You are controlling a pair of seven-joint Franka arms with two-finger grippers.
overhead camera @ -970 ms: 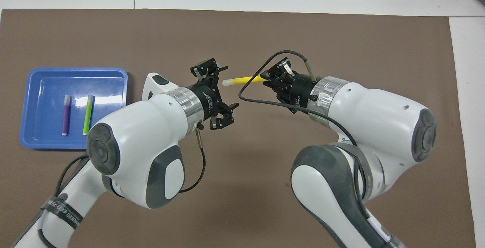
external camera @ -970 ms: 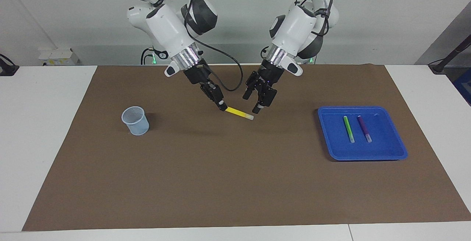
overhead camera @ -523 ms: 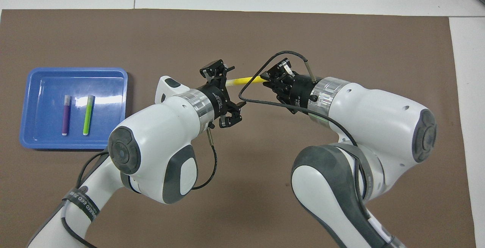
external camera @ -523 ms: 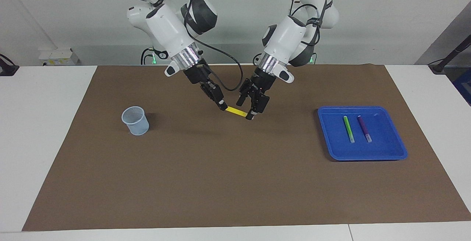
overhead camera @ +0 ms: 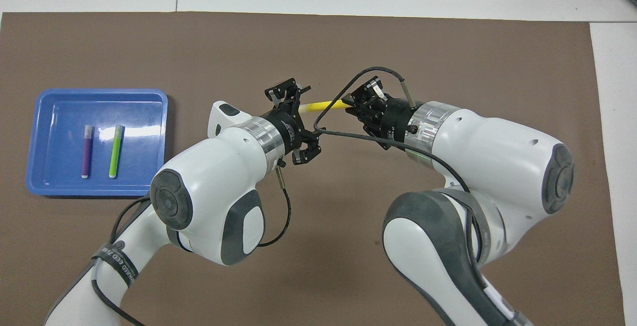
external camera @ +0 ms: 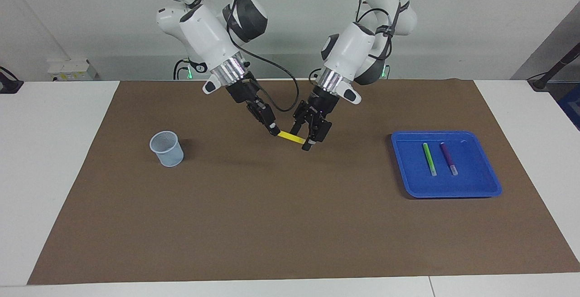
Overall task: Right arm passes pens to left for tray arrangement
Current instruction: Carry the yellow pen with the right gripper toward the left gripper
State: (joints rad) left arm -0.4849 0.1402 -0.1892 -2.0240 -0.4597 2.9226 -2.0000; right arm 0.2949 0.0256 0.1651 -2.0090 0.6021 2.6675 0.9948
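Fingers of the right gripper (external camera: 273, 130) are clamped on one end of the yellow pen (external camera: 291, 137), which is held in the air over the brown mat (external camera: 272, 206). Around its other end the left gripper (external camera: 309, 141) is placed, fingers spread, no grasp seen. On the blue tray (external camera: 480, 183), toward the left arm's end, the green pen (external camera: 429, 158) and purple pen (external camera: 448, 158) are laid side by side. Toward the right arm's end a pale cup (external camera: 167, 148) is stood.
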